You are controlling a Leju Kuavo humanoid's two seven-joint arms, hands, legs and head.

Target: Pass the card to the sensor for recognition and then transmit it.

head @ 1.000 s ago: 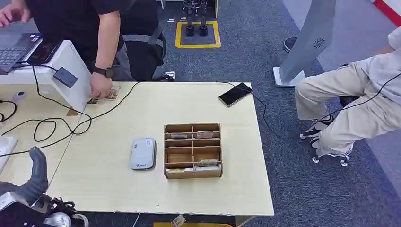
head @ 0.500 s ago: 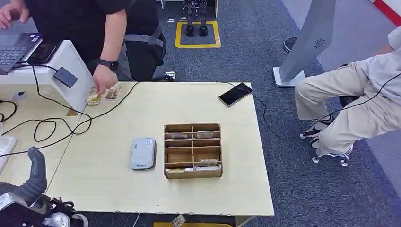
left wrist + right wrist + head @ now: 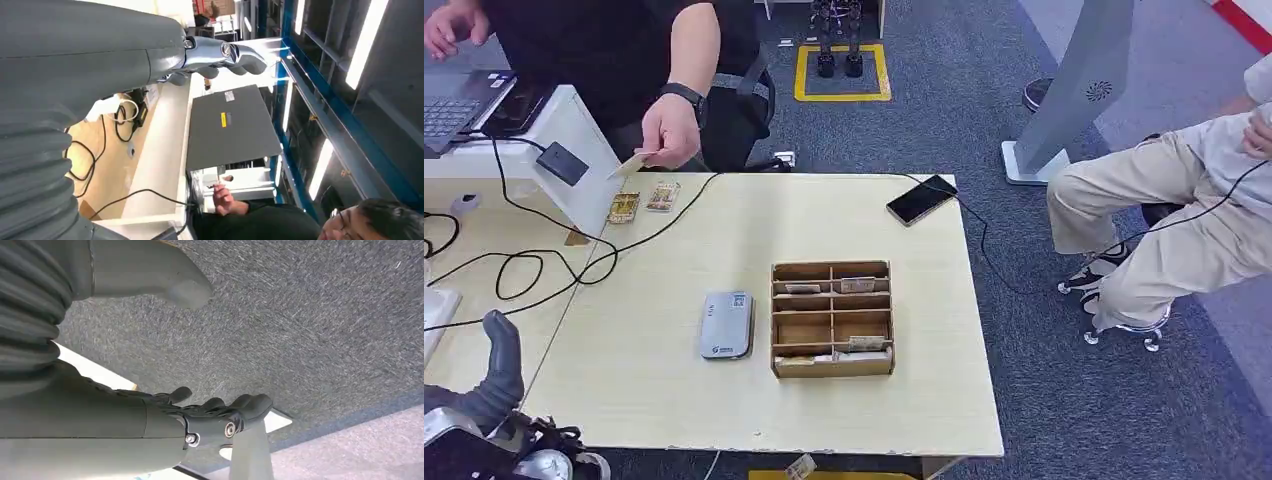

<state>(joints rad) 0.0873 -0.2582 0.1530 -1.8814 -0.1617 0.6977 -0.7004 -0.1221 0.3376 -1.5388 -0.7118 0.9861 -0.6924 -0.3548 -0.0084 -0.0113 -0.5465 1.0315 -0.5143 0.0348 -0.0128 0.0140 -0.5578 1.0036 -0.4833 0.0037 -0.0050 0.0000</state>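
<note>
Two robot hands empty: left hand (image 3: 220, 52) fingers loosely apart, right hand (image 3: 220, 412) likewise. Person's hand (image 3: 669, 130) pinches card (image 3: 631, 165) above surface (image 3: 824, 215); sensor (image 3: 726, 325) beside wooden organizer (image 3: 832, 318).

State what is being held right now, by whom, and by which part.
Neither robot hand, left or right, holds anything. A person's hand pinches a card by one end above the table.

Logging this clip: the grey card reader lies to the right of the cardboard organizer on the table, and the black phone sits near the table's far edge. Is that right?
Not quite. The head view shows the grey card reader lying to the left of the cardboard organizer, not the right. The rest holds: the black phone sits near the far edge of the table.
</note>
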